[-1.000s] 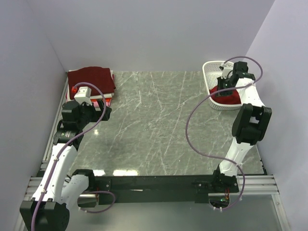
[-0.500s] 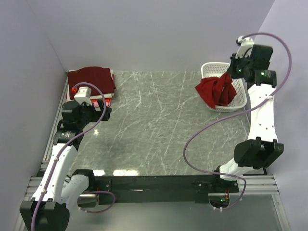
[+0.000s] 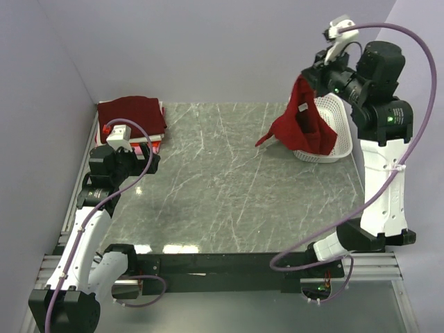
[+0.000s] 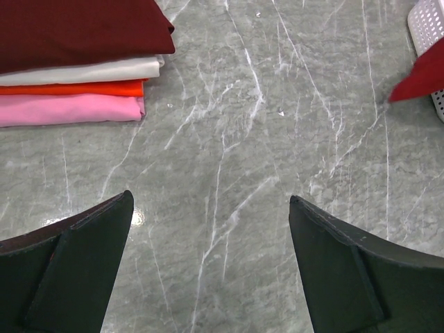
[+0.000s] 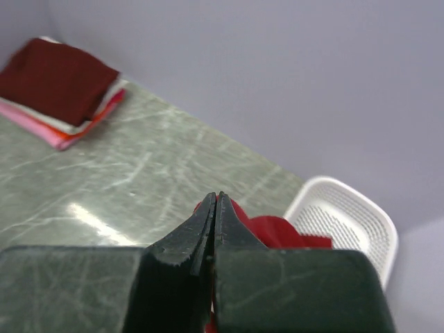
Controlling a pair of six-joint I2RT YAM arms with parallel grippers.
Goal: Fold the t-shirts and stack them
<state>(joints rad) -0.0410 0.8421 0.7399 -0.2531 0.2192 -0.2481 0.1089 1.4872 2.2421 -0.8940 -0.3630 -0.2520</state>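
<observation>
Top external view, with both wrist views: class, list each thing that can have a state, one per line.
bright red cloth t-shirt: unfolded, hanging from the right fingers.
stack of folded t-shirts: folded, dark maroon one on top.
white perforated plastic basket: upright, partly behind the hanging shirt.
left fingers: open, empty.
right fingers: shut on the red t-shirt.

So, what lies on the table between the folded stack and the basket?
Only bare table, in the top view; the red shirt hangs at the basket.

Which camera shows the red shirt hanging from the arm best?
The top external view: the whole red t-shirt hangs from the right gripper. The left wrist view catches only a red corner at its edge; the right wrist view shows a red bit behind its shut fingers.
</observation>
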